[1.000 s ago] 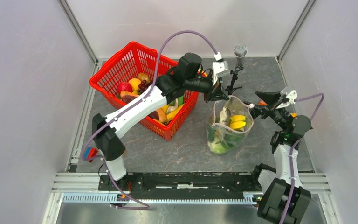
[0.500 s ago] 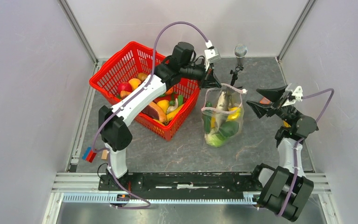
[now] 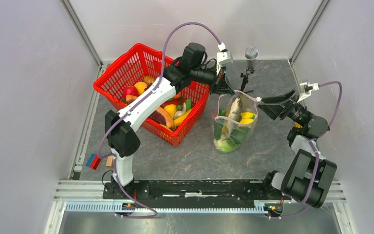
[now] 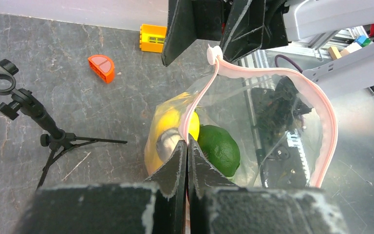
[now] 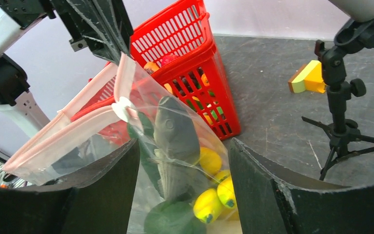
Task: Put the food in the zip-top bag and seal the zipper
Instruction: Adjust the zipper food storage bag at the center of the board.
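Observation:
The clear zip-top bag (image 3: 233, 127) hangs upright over the table, holding food: yellow bananas (image 5: 209, 204), a grey fish (image 5: 175, 136) and a green piece (image 4: 219, 148). Its pink zipper (image 4: 321, 112) gapes in a loop, with a white slider (image 5: 121, 108) at the end towards my right arm. My left gripper (image 4: 187, 144) is shut on the zipper strip at the bag's left top corner (image 3: 222, 89). My right gripper (image 3: 268, 105) is open at the bag's right top corner. In the right wrist view its fingers (image 5: 107, 190) straddle the bag's side below the slider without pinching it.
A red mesh basket (image 3: 126, 73) with more toy food stands left of the bag, under my left arm. A small microphone tripod (image 3: 247, 68) stands behind the bag. An orange half-round piece (image 4: 102, 67) and a yellow block (image 4: 152, 38) lie nearby. Coloured blocks (image 3: 95, 161) sit at the left edge.
My left gripper shifted the bag's corner a little and the bag still hangs upright. My right gripper turned at the bag's right corner, and its jaws have narrowed a little.

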{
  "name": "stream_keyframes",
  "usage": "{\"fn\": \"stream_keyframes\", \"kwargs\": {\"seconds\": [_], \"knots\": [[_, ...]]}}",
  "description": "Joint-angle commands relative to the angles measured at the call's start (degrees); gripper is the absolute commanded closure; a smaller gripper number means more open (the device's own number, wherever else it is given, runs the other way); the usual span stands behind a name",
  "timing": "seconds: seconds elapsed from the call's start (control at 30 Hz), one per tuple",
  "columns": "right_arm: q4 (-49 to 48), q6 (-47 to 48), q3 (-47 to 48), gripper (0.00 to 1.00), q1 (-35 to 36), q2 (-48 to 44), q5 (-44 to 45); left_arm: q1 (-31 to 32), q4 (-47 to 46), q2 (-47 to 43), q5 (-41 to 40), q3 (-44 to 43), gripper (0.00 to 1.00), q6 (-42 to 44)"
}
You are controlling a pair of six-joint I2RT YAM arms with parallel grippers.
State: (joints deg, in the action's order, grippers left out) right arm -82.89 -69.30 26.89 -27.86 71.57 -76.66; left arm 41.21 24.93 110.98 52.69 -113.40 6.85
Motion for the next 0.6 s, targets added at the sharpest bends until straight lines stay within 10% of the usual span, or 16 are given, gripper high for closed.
{"fn": "stream_keyframes", "kwargs": {"seconds": [0.0, 0.23, 0.57], "knots": [[-29.3, -2.6, 1.6, 0.28, 1.2, -3.3, -1.2, 0.0, -1.1, 0.2, 4.1, -3.4, 0.98, 1.2], [-29.3, -0.4, 1.5, 0.32, 7.0, -2.5, -4.0, 0.1, -0.9, 1.4, 7.9, -4.8, 0.98, -0.3], [-29.3, 0.5, 1.9, 0.71, 7.6, -3.0, -3.1, 0.1, 0.4, 1.9, 10.0, -5.0, 0.98, -0.3]]}}
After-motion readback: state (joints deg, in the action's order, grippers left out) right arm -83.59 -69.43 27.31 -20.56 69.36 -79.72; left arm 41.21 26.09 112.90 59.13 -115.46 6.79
